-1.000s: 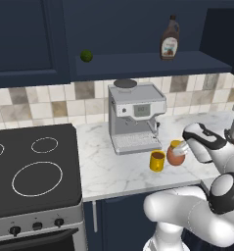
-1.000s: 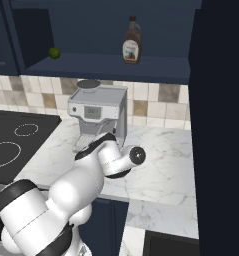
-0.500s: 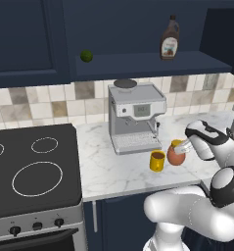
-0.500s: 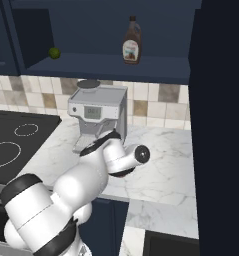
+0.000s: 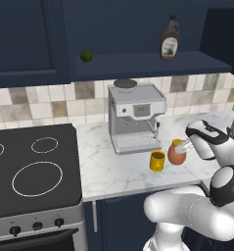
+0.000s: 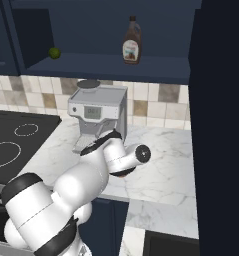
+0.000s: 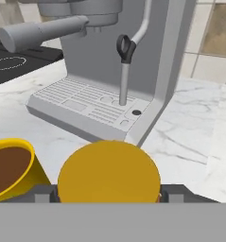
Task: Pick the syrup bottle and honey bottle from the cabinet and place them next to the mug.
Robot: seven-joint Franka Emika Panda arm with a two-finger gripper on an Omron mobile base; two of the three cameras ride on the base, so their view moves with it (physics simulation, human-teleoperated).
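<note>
The honey bottle, squat and orange, stands on the marble counter just right of the yellow mug. My gripper reaches in from the right and is shut on its lid end. In the hand view the bottle's yellow-orange lid sits between my two fingertips, which touch its sides, and the mug with its brown inside is close on the left. The syrup bottle stands upright on the open shelf of the navy cabinet, above and behind; it is also seen as the dark bottle.
A grey espresso machine stands right behind the mug and bottle, its steam wand hanging over the drip tray. A black stove lies left. A lime sits on the shelf. A tall dark panel bounds the counter's right.
The arm's elbow has shifted slightly to the right. The honey bottle and my gripper on it have stayed beside the mug.
</note>
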